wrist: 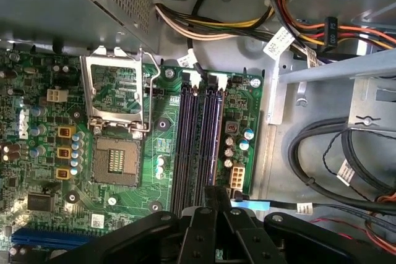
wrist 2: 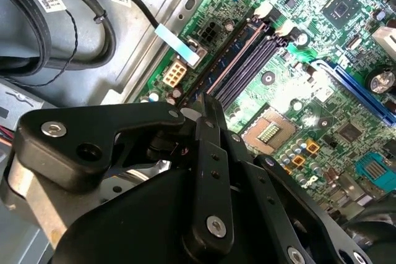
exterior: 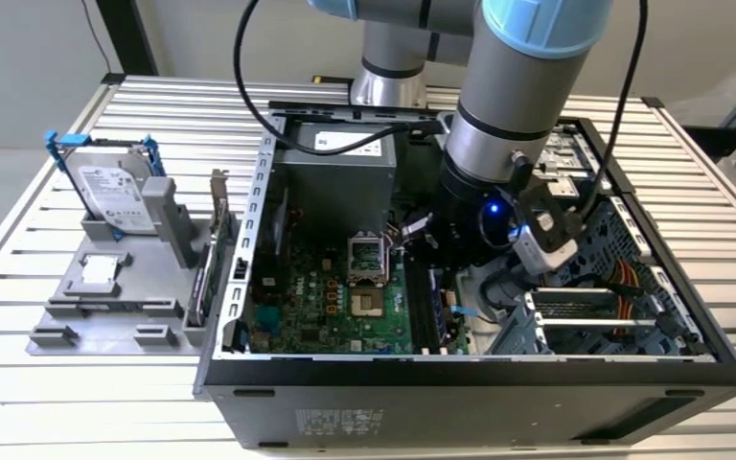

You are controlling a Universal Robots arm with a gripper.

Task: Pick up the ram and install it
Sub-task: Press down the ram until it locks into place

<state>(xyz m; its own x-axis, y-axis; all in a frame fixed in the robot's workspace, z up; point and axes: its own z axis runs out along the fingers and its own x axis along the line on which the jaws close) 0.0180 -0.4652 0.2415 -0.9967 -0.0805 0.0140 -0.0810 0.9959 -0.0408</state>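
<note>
Jaws: sitting drawn together, fingertips meeting | gripper point(wrist 2: 209, 102) hovering just above the memory slots point(wrist: 198, 140) | ram: cannot tell its place among those slots | motherboard point(exterior: 330, 307) lying beneath the slots.

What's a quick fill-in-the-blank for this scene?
1. The gripper hangs over the motherboard's dark memory ____.
2. The hard drive stands to the exterior view's ____ of the case.
3. The hard drive's handles are coloured ____.
Missing words: slots; left; blue.
</note>
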